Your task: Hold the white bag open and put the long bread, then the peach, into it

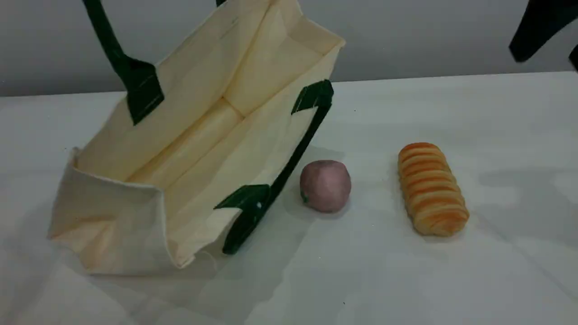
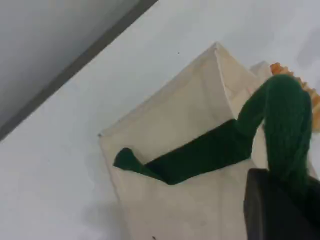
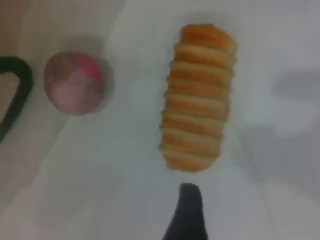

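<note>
Left hand (image 2: 280, 202): closed tight on the green strap handle (image 2: 210, 150) of the white bag; the strap runs straight into the dark fingertip at the bottom of the left wrist view.
White bag (image 1: 117, 225): rests on the left part of the bench (image 1: 406, 280), tipped, with its mouth gaping toward the scene camera; the inside shows only bare cream cloth.
Held handle: pulled up taut, it leaves the scene view at the top edge.
Other handle (image 1: 293, 153): slack along the bag's lower rim, its loop resting on the bench.
Peach (image 1: 325, 185): on the bench, outside the bag, just beside the slack handle, between the bag and the bread.
Long bread (image 1: 432, 188): on the bench to the right of the peach, apart from it, untouched.
Right hand (image 3: 186, 215): fingers spread wide, holding nothing, above the bench just off one end of the long bread.
</note>
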Controlling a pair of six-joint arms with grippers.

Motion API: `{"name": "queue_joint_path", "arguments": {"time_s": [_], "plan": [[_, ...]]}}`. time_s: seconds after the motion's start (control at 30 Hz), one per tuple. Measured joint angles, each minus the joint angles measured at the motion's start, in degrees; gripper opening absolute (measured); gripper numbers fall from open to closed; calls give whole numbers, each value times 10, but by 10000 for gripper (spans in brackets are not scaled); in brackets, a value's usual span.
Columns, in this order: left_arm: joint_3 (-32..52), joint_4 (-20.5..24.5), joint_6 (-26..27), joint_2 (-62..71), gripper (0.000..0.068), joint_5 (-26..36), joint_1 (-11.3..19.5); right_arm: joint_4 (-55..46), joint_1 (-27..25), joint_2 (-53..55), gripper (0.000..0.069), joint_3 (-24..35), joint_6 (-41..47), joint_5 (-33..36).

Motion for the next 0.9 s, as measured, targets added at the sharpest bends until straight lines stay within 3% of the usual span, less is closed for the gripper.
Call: {"name": "queue_joint_path", "arguments": {"time_s": [0.23, 0.53, 0.9], "plan": [[0, -1, 67, 0, 88, -1, 0, 2, 49, 53, 561, 0, -13, -42], [0, -10, 104, 0, 88, -1, 0, 2, 121, 148, 561, 0, -13, -131], [0, -72, 189, 0, 88, -2, -3, 0, 129, 247, 561, 0, -26, -212]]}}
